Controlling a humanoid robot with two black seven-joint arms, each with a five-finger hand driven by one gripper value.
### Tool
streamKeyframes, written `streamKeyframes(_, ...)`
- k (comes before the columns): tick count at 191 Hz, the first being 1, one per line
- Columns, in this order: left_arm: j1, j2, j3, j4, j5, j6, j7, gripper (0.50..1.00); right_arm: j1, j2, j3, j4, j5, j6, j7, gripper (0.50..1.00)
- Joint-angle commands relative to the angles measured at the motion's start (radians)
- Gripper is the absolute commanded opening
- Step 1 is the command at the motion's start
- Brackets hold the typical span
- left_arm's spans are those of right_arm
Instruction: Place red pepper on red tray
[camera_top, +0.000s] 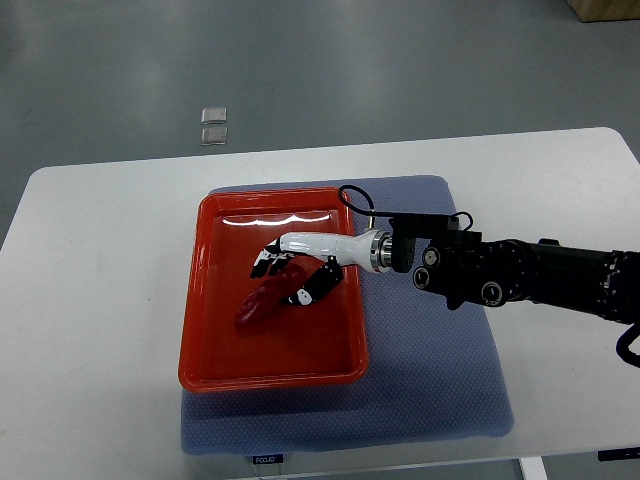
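Right robot hand (292, 272) has fingers curled around red pepper (262, 300), low inside red tray (196, 300) — looks positioned for release, pepper likely touching the floor.

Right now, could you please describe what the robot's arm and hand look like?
Only the right arm shows: black, bulky, with round silver fittings and a looping black cable near the wrist. A metallic ring joins it to a glossy white hand, whose fingers are white with black joints and tips.

white table (100, 300) | blue mat (440, 370) on it | two clear squares (213, 125) on grey floor (300, 70) | cardboard box (605, 9) top right
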Motion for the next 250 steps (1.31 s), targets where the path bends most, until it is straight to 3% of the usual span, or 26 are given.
streamKeyframes(1,0.000,0.000,0.000,0.000,0.000,0.001,0.000,1.000,0.006,-0.006,0.006,0.001,0.005,0.004,0.000,0.791)
streamKeyframes(40,0.000,0.000,0.000,0.000,0.000,0.000,0.000,1.000,0.048,-0.057,0.102,0.003,0.029,0.013,0.000,0.815)
streamKeyframes(82,0.000,0.000,0.000,0.000,0.000,0.000,0.000,1.000,0.028,-0.144,0.431,0.001,0.109,0.111,-0.014,0.823)
streamKeyframes(113,0.000,0.000,0.000,-0.002,0.000,0.000,0.000,1.000,-0.087,-0.149,0.653,-0.008,0.284,0.106,-0.025,0.829)
streamKeyframes(133,0.000,0.000,0.000,-0.005,0.000,0.000,0.000,1.000,-0.178,-0.133,0.800,-0.016,0.456,0.106,-0.035,0.907)
streamKeyframes(154,0.000,0.000,0.000,-0.006,0.002,0.000,0.000,1.000,-0.264,-0.130,0.902,-0.016,0.614,0.110,-0.035,0.915)
streamKeyframes(193,0.000,0.000,0.000,-0.008,0.002,0.000,0.000,1.000,-0.377,-0.063,0.938,-0.016,0.761,0.145,-0.028,0.917)
streamKeyframes(250,0.000,0.000,0.000,-0.006,0.000,0.000,0.000,1.000,-0.417,-0.046,0.937,-0.019,0.772,0.148,-0.023,0.917)
